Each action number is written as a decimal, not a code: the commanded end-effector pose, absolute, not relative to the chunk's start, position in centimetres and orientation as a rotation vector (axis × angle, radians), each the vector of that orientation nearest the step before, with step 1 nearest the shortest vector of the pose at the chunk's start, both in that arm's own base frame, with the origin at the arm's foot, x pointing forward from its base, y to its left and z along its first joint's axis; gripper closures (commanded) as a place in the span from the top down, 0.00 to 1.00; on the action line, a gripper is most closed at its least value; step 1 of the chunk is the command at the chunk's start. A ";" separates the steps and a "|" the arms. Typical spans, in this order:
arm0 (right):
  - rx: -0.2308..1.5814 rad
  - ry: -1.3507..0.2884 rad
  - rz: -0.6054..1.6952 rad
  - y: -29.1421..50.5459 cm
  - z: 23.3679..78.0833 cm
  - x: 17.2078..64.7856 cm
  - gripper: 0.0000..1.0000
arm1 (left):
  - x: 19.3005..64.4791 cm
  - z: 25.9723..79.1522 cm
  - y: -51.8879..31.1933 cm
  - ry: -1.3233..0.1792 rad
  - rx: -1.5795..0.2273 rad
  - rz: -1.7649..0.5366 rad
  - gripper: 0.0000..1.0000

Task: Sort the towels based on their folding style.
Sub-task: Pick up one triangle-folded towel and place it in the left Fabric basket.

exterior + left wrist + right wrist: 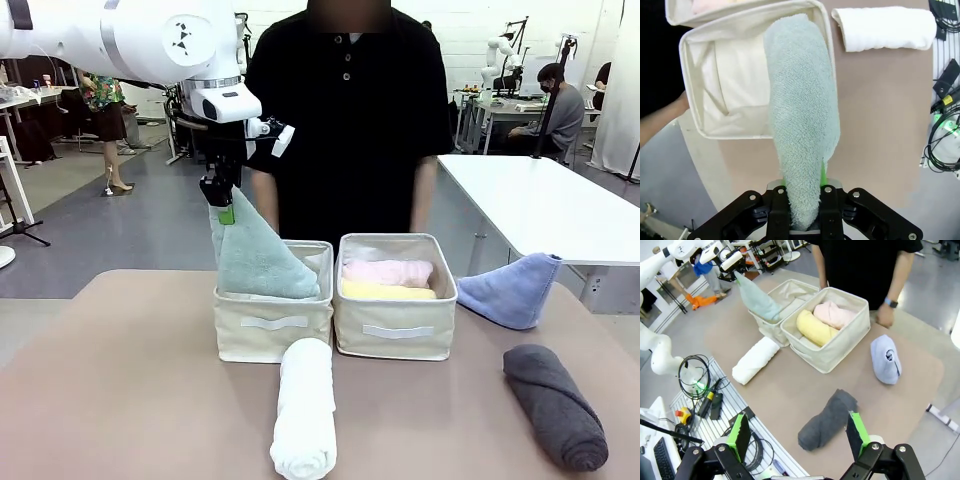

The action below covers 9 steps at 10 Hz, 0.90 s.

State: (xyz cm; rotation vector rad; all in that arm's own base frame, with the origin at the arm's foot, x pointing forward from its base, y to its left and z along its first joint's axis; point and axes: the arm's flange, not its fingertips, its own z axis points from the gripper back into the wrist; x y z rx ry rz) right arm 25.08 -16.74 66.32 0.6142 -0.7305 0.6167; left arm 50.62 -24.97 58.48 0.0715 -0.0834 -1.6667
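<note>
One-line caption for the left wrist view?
Left tool shut on teal cone towel, its wide end over a cream bin.

Left arm up and gripping, right gripper spread open.
The left arm point(110, 35) comes in high from the left, and its wrist point(222, 105) is turned so that the left gripper point(226, 212) points straight down just left of centre. Its jaws are pinched on the narrow tip of the pale teal-green towel point(255, 255), with the green pads point(823, 172) pressing it from both sides. The right gripper point(797, 432) hangs high over the near right, looking down, its two fingers held wide apart.
</note>
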 end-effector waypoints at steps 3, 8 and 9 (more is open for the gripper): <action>0.639 -0.751 0.630 -16.7 66.3 25.2 1.00 | 52.5 57.4 -25.6 -0.144 0.044 -1.677 0.19; 0.639 -0.751 0.630 -16.7 66.3 25.2 1.00 | 53.0 51.7 -25.4 -0.069 -0.011 -1.674 0.19; 0.639 -0.751 0.630 -16.7 66.3 25.2 1.00 | 52.9 50.8 -25.4 -0.055 -0.019 -1.676 0.19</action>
